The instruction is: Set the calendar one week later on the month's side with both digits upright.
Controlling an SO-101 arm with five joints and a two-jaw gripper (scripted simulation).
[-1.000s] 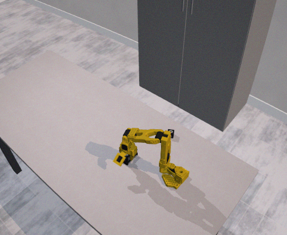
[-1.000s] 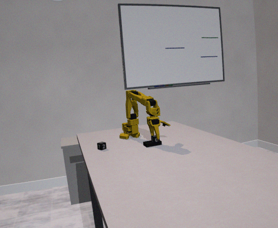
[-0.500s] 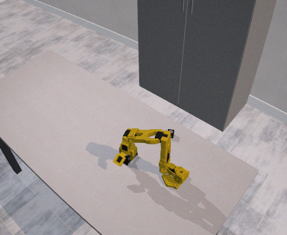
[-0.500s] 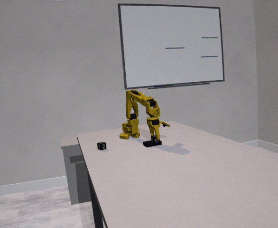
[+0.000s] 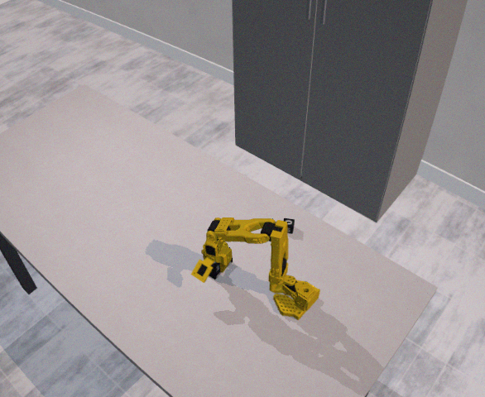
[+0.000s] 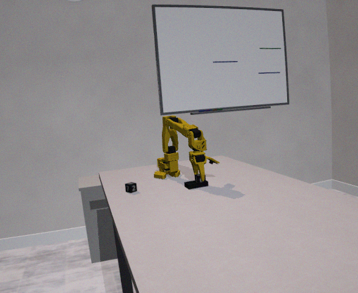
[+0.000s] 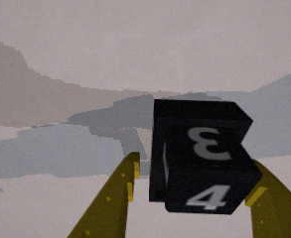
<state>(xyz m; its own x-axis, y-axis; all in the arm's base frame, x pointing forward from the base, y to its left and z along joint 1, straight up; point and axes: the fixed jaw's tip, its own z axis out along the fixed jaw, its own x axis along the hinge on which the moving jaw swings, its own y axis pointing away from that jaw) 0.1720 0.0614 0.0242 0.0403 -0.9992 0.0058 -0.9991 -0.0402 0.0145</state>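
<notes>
A black cube point(image 7: 202, 156) fills the wrist view, with a 4 on the face towards me and an upside-down 3 on the face above it. My gripper point(image 7: 195, 161) reaches down around it and is open: the right finger touches the cube's edge, and a small gap is left at the left finger. In the exterior view the gripper point(image 6: 198, 176) points straight down into the low black tray point(image 6: 195, 184) on the table. The second black cube point(image 6: 130, 187) lies apart on the table near the left edge, showing 7 and 2; it also shows behind the arm in the top view point(image 5: 290, 225).
The arm's yellow base point(image 5: 296, 298) stands near the table's edge. A dark cabinet point(image 5: 319, 98) stands on the floor beyond the table. A whiteboard point(image 6: 222, 58) hangs on the wall behind the arm.
</notes>
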